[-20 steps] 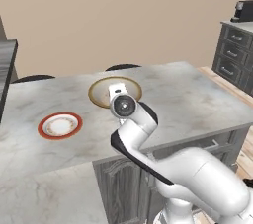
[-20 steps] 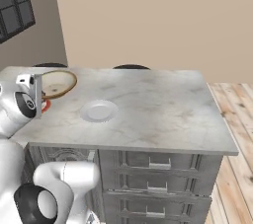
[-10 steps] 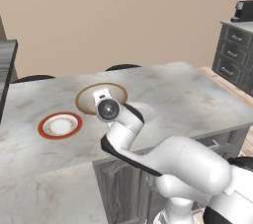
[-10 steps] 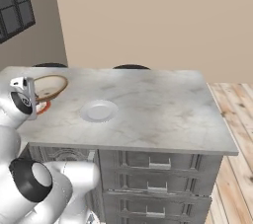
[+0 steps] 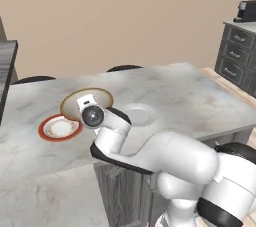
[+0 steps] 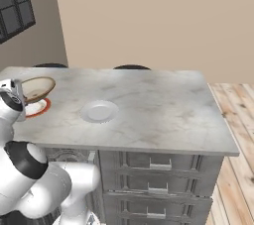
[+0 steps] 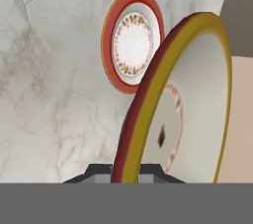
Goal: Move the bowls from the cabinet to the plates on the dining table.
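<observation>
The large desk (image 5: 200, 96) has a white-grey veined marble top on a dark grey panelled base with drawer fronts facing the right base view. Two small round flat plates lie directly on the top, well apart from each other. The white plate with a red patterned rim (image 5: 60, 128) sits near the desk's left end. The plain pale white-grey plate (image 6: 99, 111) lies nearer the middle, close to the front edge.

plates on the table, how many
2. The red-rimmed plate lies near the table's left end, just beyond the held bowl. The plain white plate sits bare nearer the middle. None seems hidden.
</observation>
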Motion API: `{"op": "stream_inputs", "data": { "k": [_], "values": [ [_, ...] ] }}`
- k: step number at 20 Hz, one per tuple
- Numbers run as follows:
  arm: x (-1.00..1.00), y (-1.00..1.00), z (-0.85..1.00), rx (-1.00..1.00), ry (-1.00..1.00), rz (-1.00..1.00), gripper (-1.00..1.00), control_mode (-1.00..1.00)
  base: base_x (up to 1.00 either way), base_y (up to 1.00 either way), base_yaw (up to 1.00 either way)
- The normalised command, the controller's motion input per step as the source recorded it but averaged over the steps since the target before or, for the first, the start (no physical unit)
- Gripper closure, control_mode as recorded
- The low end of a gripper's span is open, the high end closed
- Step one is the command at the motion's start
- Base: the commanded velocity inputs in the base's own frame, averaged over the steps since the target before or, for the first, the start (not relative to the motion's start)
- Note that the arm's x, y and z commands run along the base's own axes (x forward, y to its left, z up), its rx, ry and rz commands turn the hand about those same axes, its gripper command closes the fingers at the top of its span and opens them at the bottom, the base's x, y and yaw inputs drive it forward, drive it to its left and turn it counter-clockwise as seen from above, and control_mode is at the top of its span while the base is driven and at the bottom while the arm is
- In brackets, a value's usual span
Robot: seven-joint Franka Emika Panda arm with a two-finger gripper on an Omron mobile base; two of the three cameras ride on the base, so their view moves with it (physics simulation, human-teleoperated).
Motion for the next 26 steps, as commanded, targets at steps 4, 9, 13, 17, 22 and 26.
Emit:
{"op": "stream_inputs", "data": {
  "k": [4, 9, 13, 17, 22, 26],
  "values": [
    [0.00, 0.49, -0.28, 0.00, 0.00, 0.07, 1.00, -1.00, 0.00, 0.00, 0.00],
    [0.00, 0.39, -0.33, 0.00, 0.00, 0.07, 1.00, -1.00, 0.00, 0.00, 0.00],
    [0.00, 0.31, -0.33, 0.00, 0.00, 0.06, 1.00, -1.00, 0.00, 0.00, 0.00],
    [0.02, 0.21, -0.38, 0.00, 0.00, 0.05, 1.00, -1.00, 0.00, 0.00, 0.00],
    [0.11, 0.11, -0.33, 0.00, 0.00, 0.03, 1.00, -1.00, 0.00, 0.00, 0.00],
    [0.17, 0.06, -0.18, 0.00, 0.00, 0.02, 1.00, -1.00, 0.00, 0.00, 0.00]
  ]
}}
